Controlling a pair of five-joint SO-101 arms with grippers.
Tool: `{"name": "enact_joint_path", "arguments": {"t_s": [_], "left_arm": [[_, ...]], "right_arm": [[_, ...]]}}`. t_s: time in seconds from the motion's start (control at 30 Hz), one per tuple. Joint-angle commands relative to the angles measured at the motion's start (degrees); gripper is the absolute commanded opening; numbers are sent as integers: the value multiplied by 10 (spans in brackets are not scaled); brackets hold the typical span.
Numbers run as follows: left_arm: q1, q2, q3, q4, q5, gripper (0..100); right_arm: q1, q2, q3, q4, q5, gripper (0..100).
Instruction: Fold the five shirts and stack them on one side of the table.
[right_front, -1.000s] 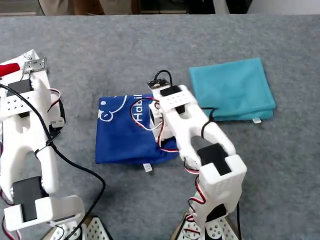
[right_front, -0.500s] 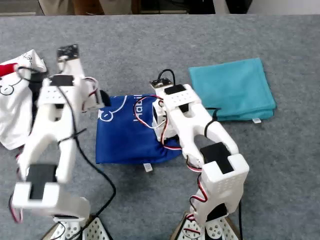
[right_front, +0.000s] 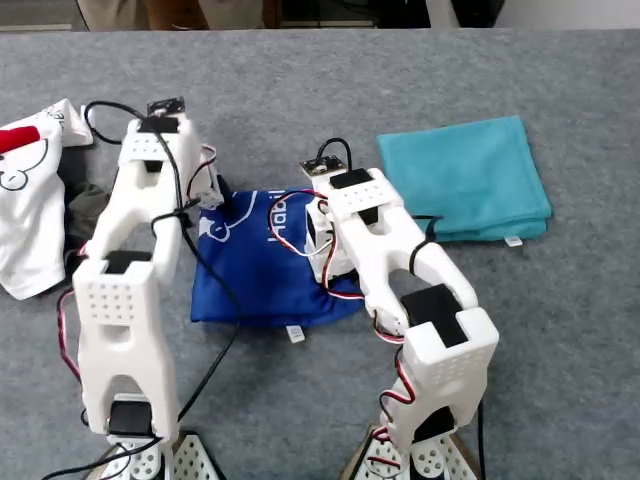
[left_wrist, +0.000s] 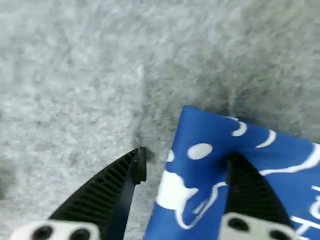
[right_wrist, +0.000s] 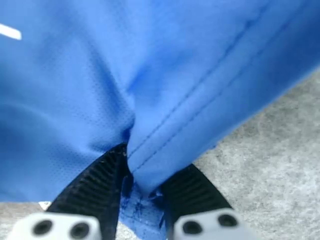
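Swung over from the crumpled white cloth shirt (right_front: 30, 225), the left pincer (left_wrist: 189, 167) now straddles a corner of the folded royal-blue cloth shirt (right_front: 250, 275) at mid-tabletop (right_front: 400, 90). It is spread wide, one finger over grey felt, the other over the white print. The right pincer (right_wrist: 150, 167) pinches a bunched fold of that shirt's edge. A folded teal cloth shirt (right_front: 465, 180) lies apart, to the right.

Robotics lab: grey felt table (right_front: 560, 330), two white servo arms (right_front: 385, 235).
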Motion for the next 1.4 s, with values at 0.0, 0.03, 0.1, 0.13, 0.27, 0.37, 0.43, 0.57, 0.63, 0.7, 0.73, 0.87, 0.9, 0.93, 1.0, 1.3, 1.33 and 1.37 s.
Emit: {"name": "enact_joint_path", "arguments": {"t_s": [0.0, 0.03, 0.1, 0.13, 0.27, 0.37, 0.43, 0.57, 0.63, 0.7, 0.73, 0.87, 0.9, 0.93, 1.0, 1.3, 1.33, 1.37], "left_arm": [[19, 51, -76, 38, 4, 162], [19, 63, -98, 47, 4, 131], [19, 77, -134, 66, 4, 64], [19, 83, -150, 76, 4, 33], [19, 86, -219, 109, 4, 21], [24, 89, -285, 147, 7, 21], [29, 91, -324, 170, 5, 20], [46, 87, -370, 188, 5, 18], [58, 86, -390, 193, 5, 18], [68, 86, -413, 195, 5, 18], [70, 86, -425, 195, 6, 18], [81, 84, -471, 195, 10, 18], [85, 81, -483, 195, 10, 18], [93, 77, -495, 195, 9, 18], [112, 65, -517, 195, 10, 18], [198, 32, -613, 105, 88, 18], [203, 32, -613, 79, 98, 18], [207, 32, -613, 51, 110, 18]], "right_arm": [[11, 19, 6, -3, 4, 2], [10, 19, 5, -3, 6, 2], [10, 19, 3, -3, 21, 2], [10, 18, 3, -3, 25, 2], [12, 18, -12, -3, 30, 2], [10, 18, -26, 4, 34, 2], [10, 18, -40, 14, 34, 2], [13, 11, -90, 62, 37, 2], [22, -10, -118, 83, 37, 2], [36, -44, -146, 98, 37, 2], [46, -62, -160, 109, 38, 2], [88, -136, -218, 148, 69, 2], [101, -152, -232, 156, 73, 2], [112, -165, -247, 163, 75, 2], [133, -187, -276, 175, 86, 2], [240, -218, -389, 181, 129, 2], [252, -218, -398, 181, 135, 2], [263, -218, -408, 181, 142, 2]]}}
